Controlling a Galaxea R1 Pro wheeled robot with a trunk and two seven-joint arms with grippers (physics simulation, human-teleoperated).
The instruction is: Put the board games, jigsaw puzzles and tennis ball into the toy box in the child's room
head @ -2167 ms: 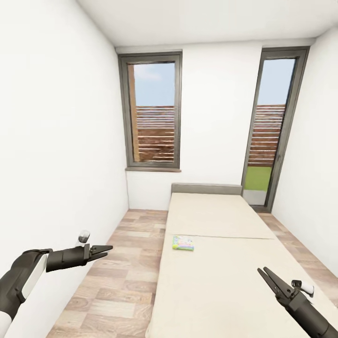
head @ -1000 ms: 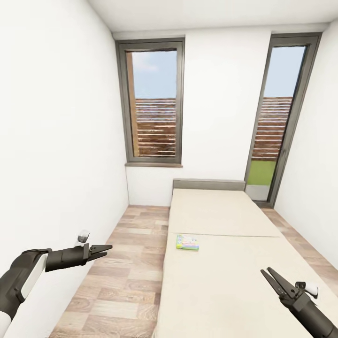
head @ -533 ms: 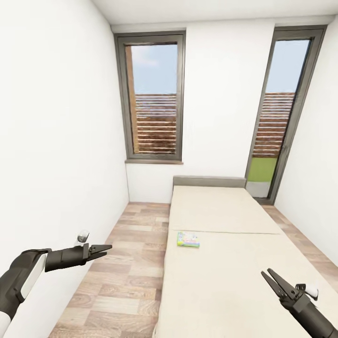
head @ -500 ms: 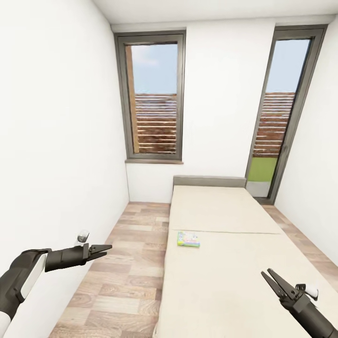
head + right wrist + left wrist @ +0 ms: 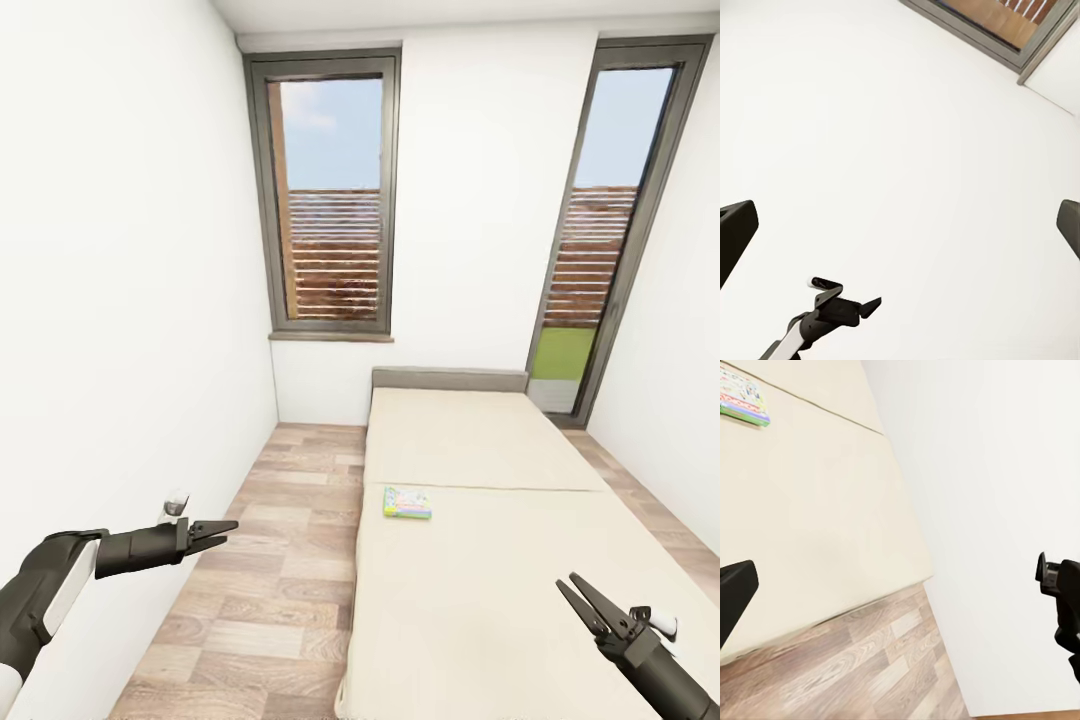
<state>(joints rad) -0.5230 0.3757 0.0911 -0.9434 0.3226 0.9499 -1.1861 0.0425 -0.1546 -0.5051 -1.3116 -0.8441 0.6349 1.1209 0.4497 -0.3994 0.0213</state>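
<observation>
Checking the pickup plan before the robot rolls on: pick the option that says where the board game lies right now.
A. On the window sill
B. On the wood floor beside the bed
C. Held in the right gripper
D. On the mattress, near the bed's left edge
D: in the head view the board game lies flat on the cream mattress of the bed, close to its left edge, apart from the left gripper and the right gripper.
</observation>
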